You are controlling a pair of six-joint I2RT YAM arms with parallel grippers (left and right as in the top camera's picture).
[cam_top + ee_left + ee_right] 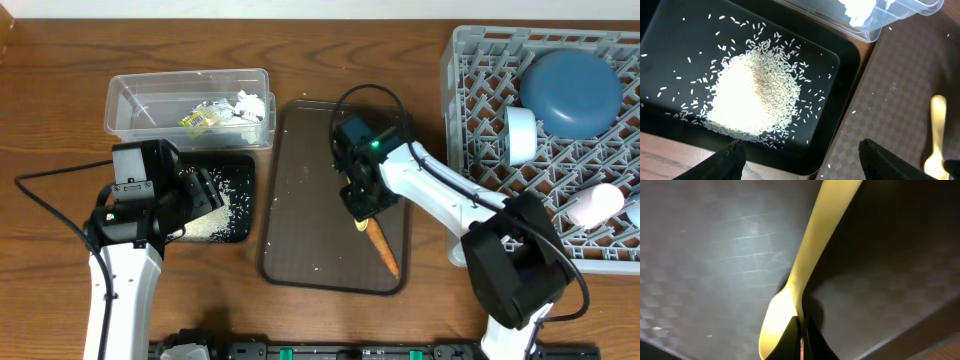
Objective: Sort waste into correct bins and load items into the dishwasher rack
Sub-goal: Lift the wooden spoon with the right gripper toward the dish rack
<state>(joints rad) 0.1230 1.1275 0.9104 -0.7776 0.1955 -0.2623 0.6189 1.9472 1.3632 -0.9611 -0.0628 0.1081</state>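
Right gripper (801,339) is pressed together on the bowl end of the pale yellow plastic spoon (812,260), low over the dark brown serving tray (300,200) on the desk. The bite looks thin. Open, grip it again, lift straight and slowly, clear the small orange carrot (384,250) just beside it, then carry to the light grey pegged dishwasher rack (480,90). Left gripper (800,150) hangs spread over the loose white rice (755,95).

Count on desk (60,70): one rack (480,70), one blue dish (570,92), one white bowl (520,135), one pink-white cup (592,205), one clear tub (125,100), one black tray (680,50), one brown tray (300,190), one carrot (383,250), one spoon (807,255)
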